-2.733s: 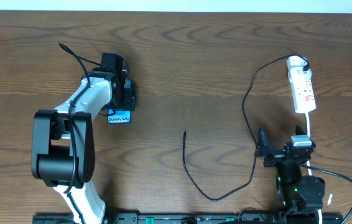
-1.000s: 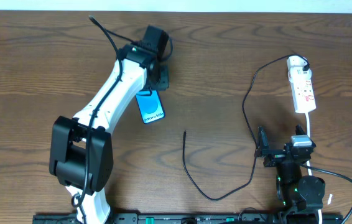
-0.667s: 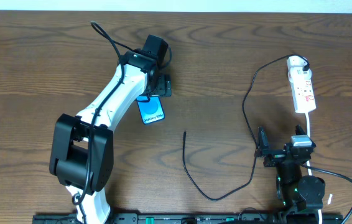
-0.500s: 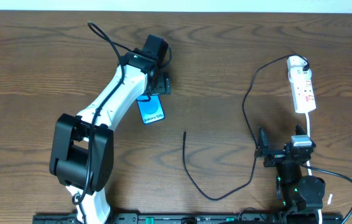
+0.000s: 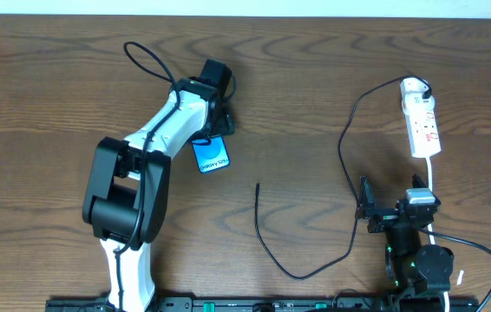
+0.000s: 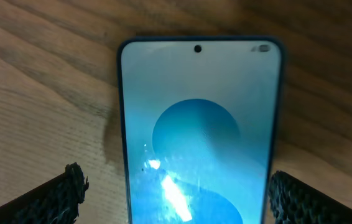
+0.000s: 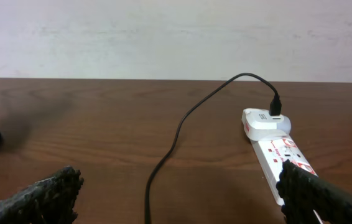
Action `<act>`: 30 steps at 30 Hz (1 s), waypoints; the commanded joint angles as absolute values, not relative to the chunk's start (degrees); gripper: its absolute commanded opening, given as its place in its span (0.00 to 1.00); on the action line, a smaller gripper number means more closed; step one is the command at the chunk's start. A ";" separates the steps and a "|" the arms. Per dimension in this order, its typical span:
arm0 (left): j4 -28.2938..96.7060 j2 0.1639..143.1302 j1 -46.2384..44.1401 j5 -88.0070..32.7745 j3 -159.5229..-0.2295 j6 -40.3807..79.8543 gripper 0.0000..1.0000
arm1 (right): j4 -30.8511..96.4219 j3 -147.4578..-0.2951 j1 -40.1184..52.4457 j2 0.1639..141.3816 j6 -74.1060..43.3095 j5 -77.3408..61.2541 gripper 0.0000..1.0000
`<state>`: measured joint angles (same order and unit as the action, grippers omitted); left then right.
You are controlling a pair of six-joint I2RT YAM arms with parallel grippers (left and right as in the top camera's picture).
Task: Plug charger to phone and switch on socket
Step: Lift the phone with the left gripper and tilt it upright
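The phone [image 5: 211, 154], blue screen up, lies flat on the wooden table left of centre. In the left wrist view the phone [image 6: 201, 124] sits between the two fingers of my left gripper [image 6: 176, 186], with a gap on the left side only; the gripper [image 5: 215, 123] is open over the phone's far end. The charger [image 5: 347, 156] is a thin black cable running from the white plug on the socket [image 5: 422, 121] down in a loop to its free tip [image 5: 258, 185], which lies bare on the table right of the phone. My right gripper [image 5: 369, 208] is open and empty near the front right; the right wrist view shows the cable [image 7: 176, 134] and the socket [image 7: 282, 155] ahead of the gripper [image 7: 182, 186].
The socket's white lead [image 5: 434, 178] runs down past the right arm's base [image 5: 415, 260]. A thicker black robot cable [image 5: 146, 61] loops above the left arm. The table's far edge meets a pale wall [image 7: 176, 37].
The left arm moved the phone a short way towards the centre. In the last half second the phone stays put on the table and the arm's elbow has swung right. The right arm has not moved.
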<state>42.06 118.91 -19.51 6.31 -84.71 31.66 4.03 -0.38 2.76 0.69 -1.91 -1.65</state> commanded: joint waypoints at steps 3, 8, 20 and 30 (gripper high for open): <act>40.80 121.21 -18.87 3.81 -84.36 33.28 0.95 | 4.29 -0.32 3.09 0.38 -2.11 -1.45 0.99; 39.07 121.23 -18.87 1.04 -84.33 33.10 0.95 | 4.29 -0.32 3.09 0.38 -2.11 -1.45 0.99; 39.42 123.13 -18.87 0.99 -83.90 33.12 0.95 | 4.29 -0.32 3.05 0.38 -2.09 -0.99 0.99; 39.86 124.25 -18.87 -1.08 -83.72 33.32 0.95 | 4.27 -0.32 3.07 0.38 -10.85 -2.09 0.99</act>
